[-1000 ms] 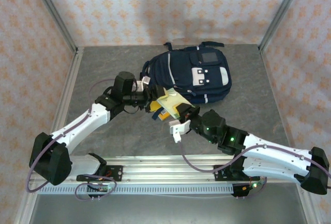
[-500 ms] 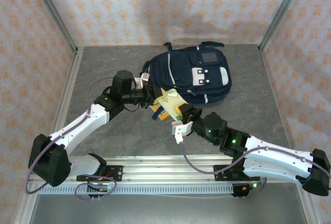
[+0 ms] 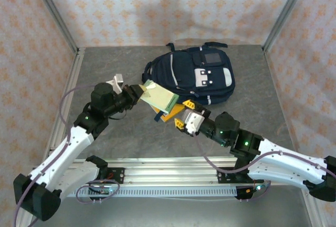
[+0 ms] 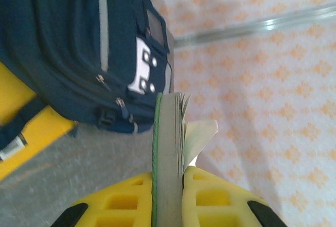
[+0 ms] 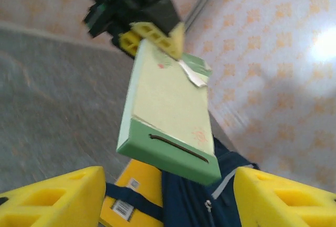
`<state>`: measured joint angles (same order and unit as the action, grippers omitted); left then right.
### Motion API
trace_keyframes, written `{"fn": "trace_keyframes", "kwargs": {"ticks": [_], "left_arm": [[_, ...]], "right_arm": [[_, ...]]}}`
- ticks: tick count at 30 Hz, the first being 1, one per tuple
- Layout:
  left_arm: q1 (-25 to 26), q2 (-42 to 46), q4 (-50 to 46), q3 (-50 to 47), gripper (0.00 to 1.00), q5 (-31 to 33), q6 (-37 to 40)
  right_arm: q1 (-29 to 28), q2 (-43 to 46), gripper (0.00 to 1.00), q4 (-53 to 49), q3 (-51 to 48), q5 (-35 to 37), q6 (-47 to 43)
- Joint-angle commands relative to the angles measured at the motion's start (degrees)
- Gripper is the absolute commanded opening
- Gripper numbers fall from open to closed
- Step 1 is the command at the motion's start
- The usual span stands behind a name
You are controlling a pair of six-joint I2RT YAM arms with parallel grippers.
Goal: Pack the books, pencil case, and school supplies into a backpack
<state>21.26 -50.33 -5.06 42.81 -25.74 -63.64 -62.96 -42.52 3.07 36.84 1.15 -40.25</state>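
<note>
Grey table, top: your left pincer clenched on green book, bag just beyond; right pincer released near book's far end | left wrist: book edge-on between pads | right wrist: book above spread fingers | step: passing book from right to left; next, set it by table's left side.

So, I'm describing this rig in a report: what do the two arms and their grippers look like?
The left arm and right arm are white shells with black joints and bases, small green lights glowing on them. A greyish-purple cable loops along each. The left gripper and right gripper have blocky yellow fingers with rectangular cut-outs.
</note>
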Motion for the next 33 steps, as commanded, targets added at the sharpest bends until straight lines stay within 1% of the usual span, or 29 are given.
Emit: {"fn": "trace_keyframes", "kwargs": {"ticks": [1,2,3,5,7,9,11,13,15,16,17,20,23,26,29,31,33], "left_arm": [[-0.3,5.6,-3.4,-1.9,0.0,12.8,2.9],[-0.3,7.1,-5.0,-2.1,0.0,15.0,3.8],[-0.3,8.5,-6.9,-2.3,0.0,17.0,4.8],[-0.3,10.6,-11.1,-2.5,0.0,20.7,6.1],[-0.3,12.3,-15.4,-2.4,0.0,23.8,7.3],[-0.3,14.1,-19.6,-2.6,0.0,26.7,7.8],[-0.3,15.6,-21.0,-3.4,0.0,27.5,8.5],[-0.3,16.4,-22.6,-3.9,0.0,27.5,8.9],[-0.3,16.8,-23.3,-4.5,0.0,26.9,9.4],[-0.3,17.0,-23.5,-4.9,0.0,26.6,9.6],[-0.3,17.1,-23.7,-5.2,0.0,26.4,9.8],[-0.3,17.2,-22.5,-6.9,0.0,25.0,10.0],[-0.3,16.4,-21.6,-7.7,0.0,23.2,10.6],[-0.3,15.6,-20.7,-8.1,0.0,21.9,11.5],[-0.3,14.7,-19.9,-8.2,0.0,21.4,11.9],[-0.3,14.2,-19.4,-8.2,0.0,21.2,11.9],[-0.3,13.8,-18.9,-8.2,0.0,21.0,12.0]], "right_arm": [[1.1,-2.6,0.68,0.7,6.1,9.1,22.1],[2.6,-5.0,0.69,-4.1,10.0,12.2,26.4],[4.9,-7.8,0.69,-9.8,14.1,12.8,30.0],[8.6,-13.3,0.7,-16.8,20.6,12.2,34.1],[11.1,-18.1,0.69,-16.8,23.3,9.0,35.2],[12.9,-23.2,0.65,-13.9,25.6,10.1,37.0],[17.2,-30.8,0.65,-19.3,32.9,5.9,41.4],[21.0,-39.9,0.66,-27.8,42.7,4.5,47.1],[24.1,-49.5,0.75,-35.5,52.8,-0.1,49.8],[24.6,-53.6,0.79,-38.3,56.9,-0.4,50.1],[24.7,-57.9,0.82,-41.0,61.0,0.9,49.9],[25.1,-68.7,0.88,-45.9,71.7,3.4,49.2],[26.2,-77.5,0.9,-49.5,80.5,4.4,50.3],[27.0,-84.2,0.91,-50.9,87.2,3.9,50.3],[27.0,-91.1,0.92,-54.6,95.3,5.3,49.6],[27.0,-95.0,0.9,-56.8,99.3,5.8,49.1],[27.0,-97.0,0.86,-57.5,100.9,6.0,49.0]]}}
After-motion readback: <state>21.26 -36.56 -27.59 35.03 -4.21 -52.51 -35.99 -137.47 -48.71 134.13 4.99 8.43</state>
